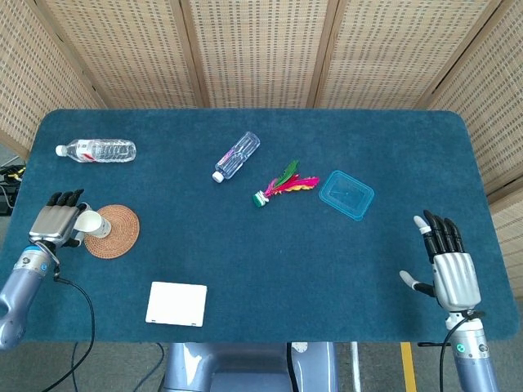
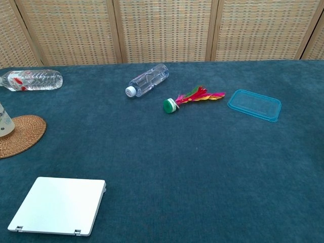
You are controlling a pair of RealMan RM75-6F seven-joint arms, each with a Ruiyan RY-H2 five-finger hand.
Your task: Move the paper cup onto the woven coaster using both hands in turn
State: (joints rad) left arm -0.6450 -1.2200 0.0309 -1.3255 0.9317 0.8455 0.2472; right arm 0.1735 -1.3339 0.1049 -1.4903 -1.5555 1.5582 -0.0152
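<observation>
A: Head view, task items?
B: Left hand (image 1: 55,225), fingers wrapped round the cup (image 1: 96,224); cup over the coaster's (image 1: 114,233) left edge. Whether it rests there: cannot tell. Right hand (image 1: 448,268): fingers spread, holding nothing, well apart at the tabletop's (image 1: 245,261) right.

A: Chest view?
B: Cup (image 2: 4,121) at frame's left edge, over coaster (image 2: 20,134). Neither hand visible. Tablet (image 2: 58,205) near front.

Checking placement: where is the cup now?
Head view: far left, the cup sits on the coaster's left edge, the left hand against it.
</observation>
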